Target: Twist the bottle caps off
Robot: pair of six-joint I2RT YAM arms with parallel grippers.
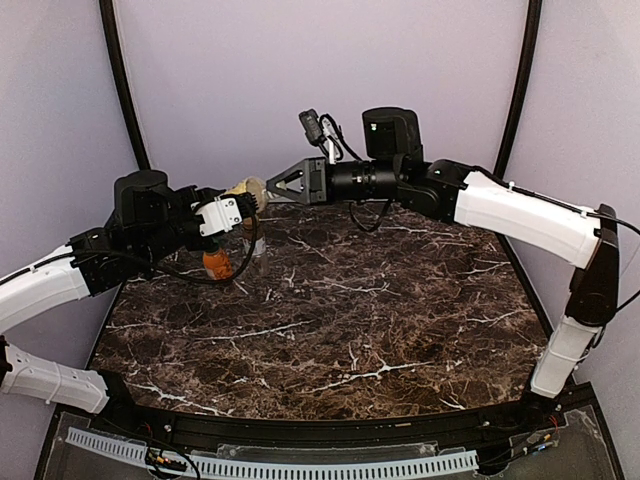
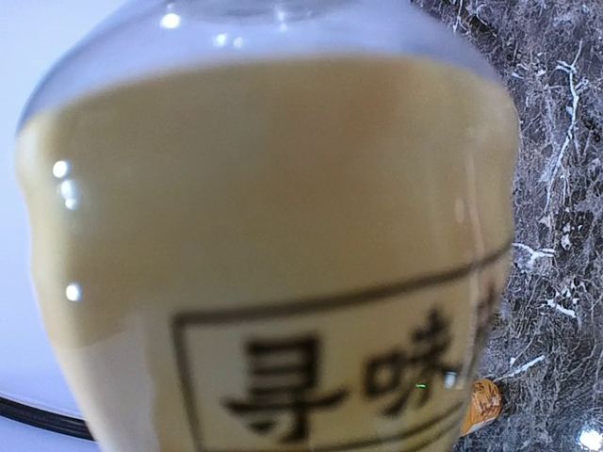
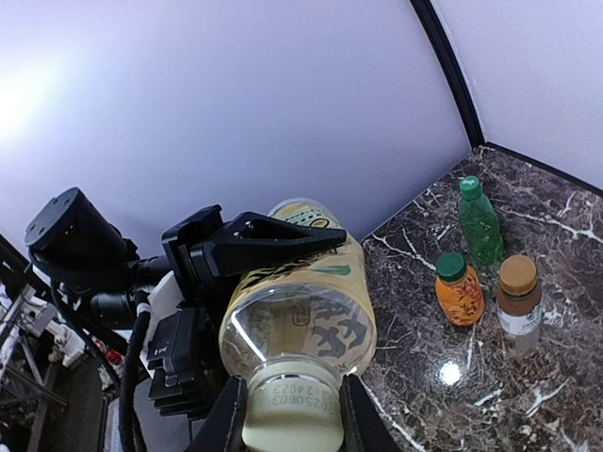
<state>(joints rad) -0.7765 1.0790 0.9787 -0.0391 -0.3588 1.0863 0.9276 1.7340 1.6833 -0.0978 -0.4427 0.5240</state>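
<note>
Yellow tea bottle [image 3: 297, 320] is off the counter [image 1: 380, 320], held about horizontal at the back left, cap end toward the right arm. Left pincer [image 1: 242, 202] is clamped around the bottle body; one black finger [image 3: 273, 240] lies across the top side, the other is hidden. Left wrist view is filled by the bottle, pale yellow liquid and a boxed label with dark characters, too close to show the fingers.

Right pincer [image 1: 278, 184] is narrow, fingers [image 3: 229, 426] on either side of the cream-white cap [image 3: 292, 414] and pressed to it. Cap is on the bottle neck; cannot tell how far it is turned.

The other three bottles stand upright on the counter under and beside the left arm, all capped: slim green bottle [image 3: 480, 226] farthest back with a green cap [image 3: 470, 185], orange juice bottle [image 3: 459, 294] with a green cap [image 3: 450, 266], brown bottle [image 3: 518, 311] with a golden-brown cap [image 3: 518, 275]. Orange and brown ones are just beside each other, with the green one near, behind them. In the top view only the orange and brown ones show clearly, below the left wrist.
</note>
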